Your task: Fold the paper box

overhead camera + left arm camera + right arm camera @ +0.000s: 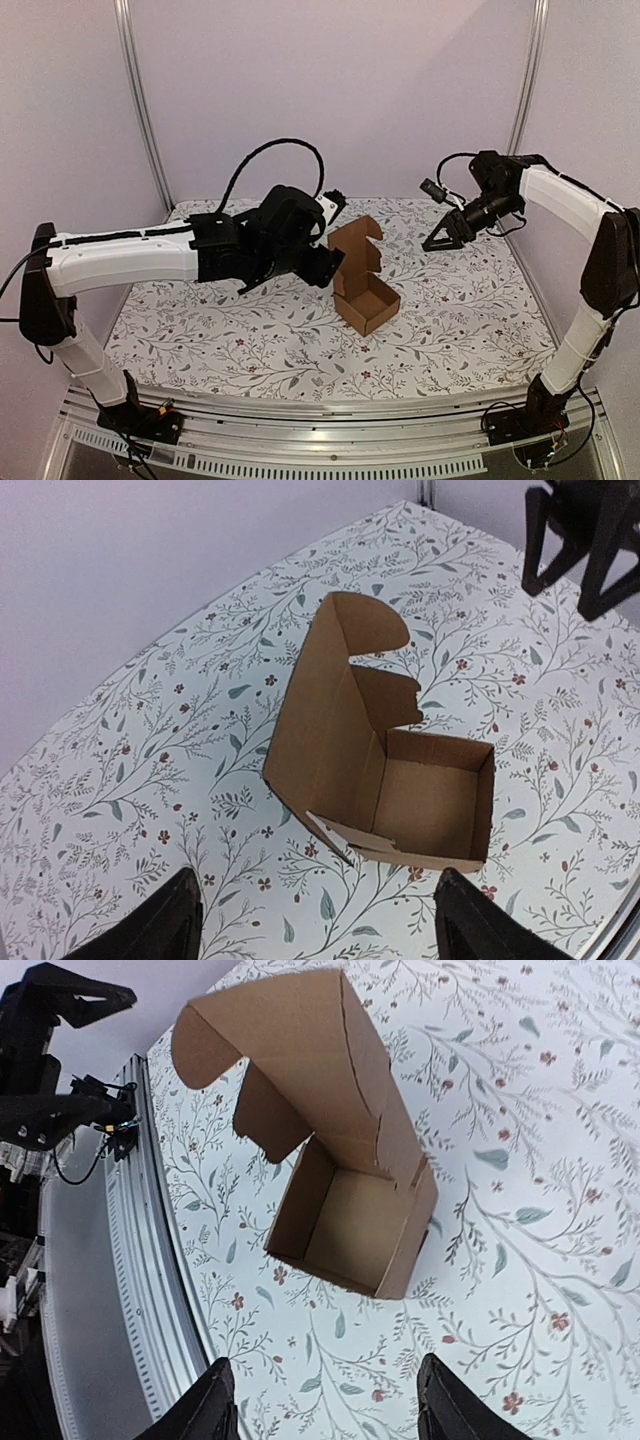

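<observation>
The paper box (362, 285) is plain brown cardboard, folded into an open cube with its lid standing up. It rests on the floral cloth near the table's middle. My left gripper (318, 262) is open and empty, just left of the box. In the left wrist view the box (400, 770) lies ahead of the spread fingertips (165, 920). My right gripper (447, 232) is open and empty, raised to the right of the box. In the right wrist view the box (340, 1190) lies beyond the open fingertips (210, 1400).
The floral cloth (200, 330) covers the table. A metal rail (330, 415) runs along the near edge and shows in the right wrist view (110, 1290). White walls and two metal posts (140, 100) stand behind.
</observation>
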